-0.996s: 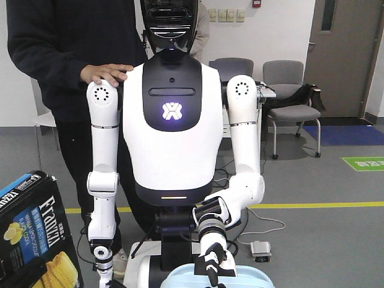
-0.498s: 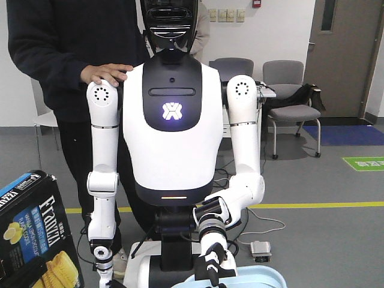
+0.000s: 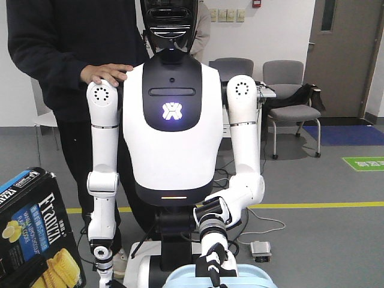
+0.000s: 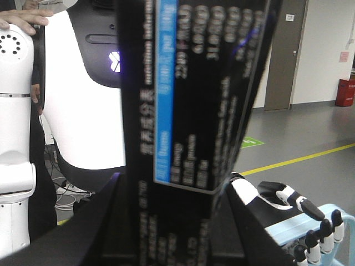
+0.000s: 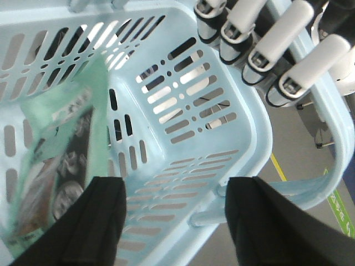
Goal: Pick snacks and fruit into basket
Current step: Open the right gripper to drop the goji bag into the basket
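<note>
Between the fingers (image 4: pixel 94 221) of the left gripper (image 4: pixel 169 221) sits the box (image 4: pixel 194 111), pinched on both sides, with its black face and blue stripe filling the left wrist view. From the front, the box (image 3: pixel 36 234) shows low at the left edge, slightly tilted, well apart from the basket (image 3: pixel 240 277) at bottom centre.

The right gripper (image 5: pixel 177 194) hangs over the basket (image 5: pixel 183 111) with its two black fingers (image 5: pixel 100 221) spread wide and nothing between them. Below it the pouch (image 5: pixel 55 160) lies inside the basket, leaning against the slotted left wall with its dark label facing up.

The hand (image 5: pixel 266 44) of a white humanoid (image 3: pixel 171 120) curls over the basket's far edge. Whether it grips the rim or the handle, I cannot tell. That hand (image 4: pixel 316 233) also shows at the lower right of the left wrist view, beside a strip of pale blue basket (image 4: pixel 338 211).

A person (image 3: pixel 60 54) in dark clothes stands behind the humanoid, one hand on its shoulder
</note>
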